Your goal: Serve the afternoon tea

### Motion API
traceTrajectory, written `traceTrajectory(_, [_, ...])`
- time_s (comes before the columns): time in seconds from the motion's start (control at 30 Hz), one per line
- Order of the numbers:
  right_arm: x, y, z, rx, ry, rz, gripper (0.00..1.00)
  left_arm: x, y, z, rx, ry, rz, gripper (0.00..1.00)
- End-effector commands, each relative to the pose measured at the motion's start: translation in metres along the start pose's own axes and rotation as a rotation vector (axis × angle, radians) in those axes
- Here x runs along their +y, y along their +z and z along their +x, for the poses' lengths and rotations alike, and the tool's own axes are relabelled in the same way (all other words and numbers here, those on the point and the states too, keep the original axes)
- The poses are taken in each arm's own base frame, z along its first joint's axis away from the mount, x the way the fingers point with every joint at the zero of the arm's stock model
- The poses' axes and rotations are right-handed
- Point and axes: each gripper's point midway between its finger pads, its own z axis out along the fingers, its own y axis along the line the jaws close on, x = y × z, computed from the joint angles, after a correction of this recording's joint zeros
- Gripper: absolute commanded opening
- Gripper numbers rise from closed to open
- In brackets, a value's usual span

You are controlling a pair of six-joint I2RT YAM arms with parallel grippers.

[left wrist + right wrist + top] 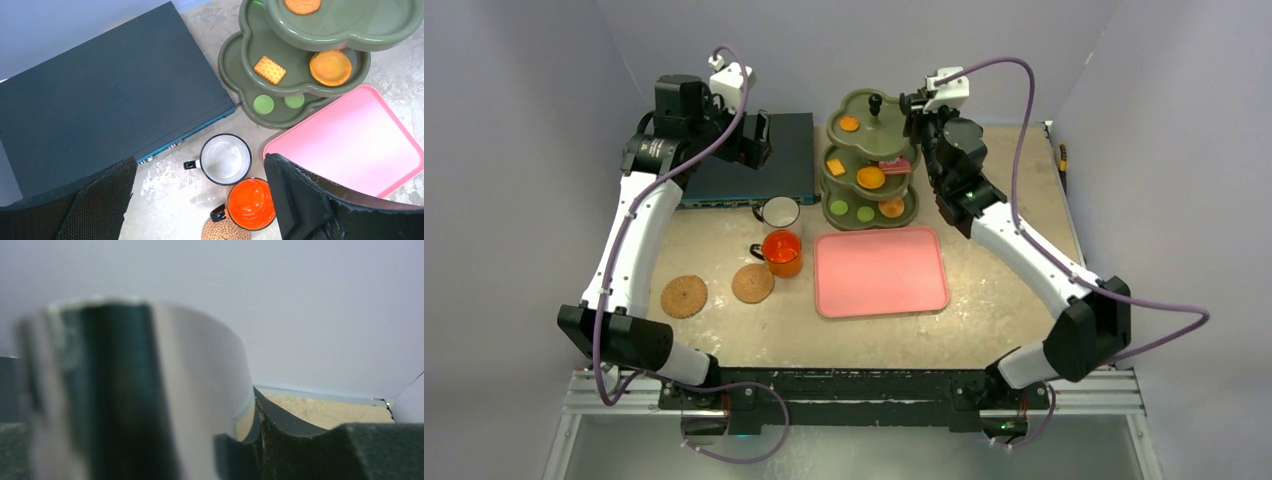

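Afternoon tea's olive-green three-tier stand [882, 128] has the right gripper [911, 104] at its right edge. The wrist view is too blurred to tell how wide the jaws stand or whether they hold anything. A pink cake [894, 165] lies on the middle tier. Left gripper [759, 140] hangs wide open, empty, over the dark-blue box [796, 150] — white mug [779, 212] and orange mug [784, 252] stand in front of it, beside two cork coasters [683, 296].
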Motion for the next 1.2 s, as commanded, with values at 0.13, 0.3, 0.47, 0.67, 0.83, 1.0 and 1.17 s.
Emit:
traceTrajectory(0.13, [0.007, 0.033, -0.019, -0.080, 0.033, -0.058, 0.46, 0.000, -0.013, -0.010, -0.047, 0.008, -0.007, 0.99])
traceTrajectory(0.3, [0.013, 0.034, -0.016, -0.074, 0.041, -0.084, 0.49, 0.000, -0.013, -0.013, -0.052, 0.004, -0.006, 0.99])
traceTrajectory(0.47, [0.012, 0.030, -0.016, -0.073, 0.043, -0.089, 0.54, 0.001, -0.015, -0.015, -0.055, 0.005, -0.011, 0.99])
traceTrajectory(0.67, [0.008, 0.025, -0.021, -0.079, 0.043, -0.080, 0.55, 0.000, -0.017, -0.016, -0.059, 0.010, -0.010, 0.99])
traceTrajectory(0.83, [-0.001, 0.009, -0.050, -0.128, 0.054, -0.069, 0.52, 0.001, -0.017, -0.017, -0.059, 0.010, -0.014, 0.99])
traceTrajectory(1.0, [-0.012, -0.019, -0.076, -0.129, 0.070, -0.075, 0.51, 0.003, -0.019, -0.023, -0.072, 0.008, -0.026, 0.99])
traceTrajectory(1.17, [-0.012, -0.058, -0.068, -0.052, 0.231, -0.117, 0.50, 0.003, -0.017, -0.022, -0.072, 0.005, -0.023, 0.99])
